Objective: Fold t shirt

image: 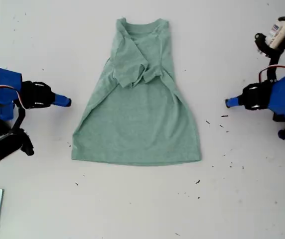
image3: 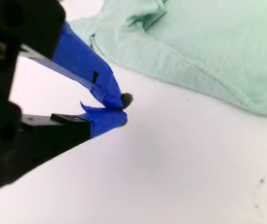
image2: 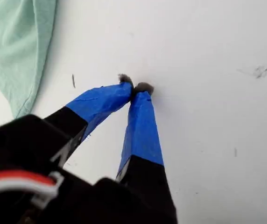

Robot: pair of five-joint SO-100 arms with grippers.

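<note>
The tee (image: 138, 107) lies flat mid-table (image: 33, 199), neck away from the camera, both sleeves folded inward over the chest. My first gripper (image2: 134, 87) and my second gripper (image3: 123, 109) rest beside it, jaws pressed together, empty.

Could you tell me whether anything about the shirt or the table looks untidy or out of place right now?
The shirt lies flat with both sleeves folded in, but the sleeves bunch into a crumpled lump at the chest rather than lying smooth. Small dark specks dot the table towards the exterior view's right. Both grippers sit shut, clear of the cloth.
</note>
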